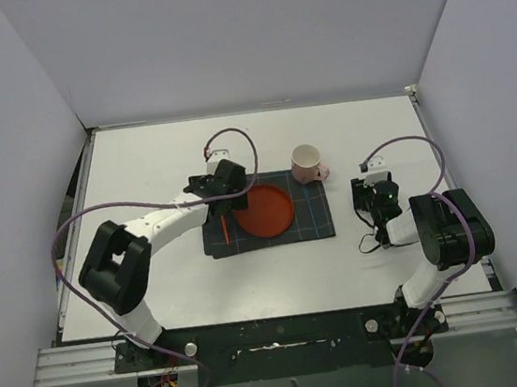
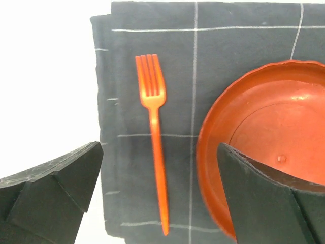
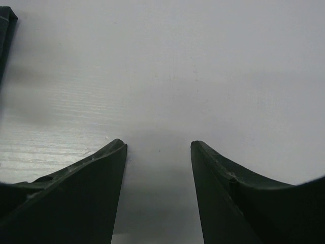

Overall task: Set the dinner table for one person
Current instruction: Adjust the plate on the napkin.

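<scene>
Dinner table beneath right end effector

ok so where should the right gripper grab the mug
Probably the rim of the mug, from above: it stands upright with its mouth open, so one finger goes inside and one outside. Its handle sticks out on the right, towards the right gripper, so pinch the wall clear of it.

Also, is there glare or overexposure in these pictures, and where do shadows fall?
Left wrist view: the table beside the mat is washed out to white, and the plate carries a bright sheen. Right wrist view: a soft shadow lies between the jaws. Top view: even light.
</scene>
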Motion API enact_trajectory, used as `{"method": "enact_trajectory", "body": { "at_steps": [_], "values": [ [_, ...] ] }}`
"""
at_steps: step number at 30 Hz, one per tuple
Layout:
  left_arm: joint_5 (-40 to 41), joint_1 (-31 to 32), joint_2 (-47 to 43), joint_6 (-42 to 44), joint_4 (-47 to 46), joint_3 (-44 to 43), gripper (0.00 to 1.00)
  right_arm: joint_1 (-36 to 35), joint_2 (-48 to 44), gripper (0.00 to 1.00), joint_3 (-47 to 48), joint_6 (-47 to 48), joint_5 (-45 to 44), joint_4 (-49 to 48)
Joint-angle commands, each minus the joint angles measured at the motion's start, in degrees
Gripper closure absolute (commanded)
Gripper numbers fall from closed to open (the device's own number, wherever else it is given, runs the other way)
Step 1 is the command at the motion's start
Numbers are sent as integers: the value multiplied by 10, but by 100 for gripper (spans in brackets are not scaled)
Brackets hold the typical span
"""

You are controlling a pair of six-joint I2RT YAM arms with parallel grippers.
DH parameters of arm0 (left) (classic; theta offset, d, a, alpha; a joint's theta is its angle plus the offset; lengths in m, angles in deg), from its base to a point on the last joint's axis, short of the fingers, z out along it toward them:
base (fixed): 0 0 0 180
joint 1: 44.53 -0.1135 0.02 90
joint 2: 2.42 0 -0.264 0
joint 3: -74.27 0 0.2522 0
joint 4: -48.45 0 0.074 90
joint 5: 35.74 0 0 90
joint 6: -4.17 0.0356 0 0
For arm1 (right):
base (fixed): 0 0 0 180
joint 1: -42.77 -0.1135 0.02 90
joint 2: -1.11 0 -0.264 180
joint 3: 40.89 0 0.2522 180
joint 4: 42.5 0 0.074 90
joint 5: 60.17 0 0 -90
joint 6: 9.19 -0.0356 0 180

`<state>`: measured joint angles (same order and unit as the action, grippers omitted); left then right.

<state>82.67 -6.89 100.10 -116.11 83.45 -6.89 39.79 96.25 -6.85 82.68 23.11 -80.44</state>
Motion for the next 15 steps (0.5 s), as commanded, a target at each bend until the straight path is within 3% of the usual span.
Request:
{"method": "enact_trajectory", "body": {
  "at_steps": [1, 4, 8, 12, 15],
  "values": [
    [72, -5, -157, 24, 38, 6, 2, 4, -22, 47, 12, -4, 6, -23],
    [89, -5, -236, 29, 82, 10, 2, 10, -24, 52, 4, -7, 17, -37],
    [86, -3, -326, 21, 135, 21, 2, 15, -42, 51, -26, 12, 65, -81],
    [94, -2, -373, 13, 190, 37, 2, -2, -101, 38, -4, 38, 98, -2],
    [91, -2, -396, -6, 213, 67, 2, -3, -114, 34, 55, 31, 83, 112]
  ]
}}
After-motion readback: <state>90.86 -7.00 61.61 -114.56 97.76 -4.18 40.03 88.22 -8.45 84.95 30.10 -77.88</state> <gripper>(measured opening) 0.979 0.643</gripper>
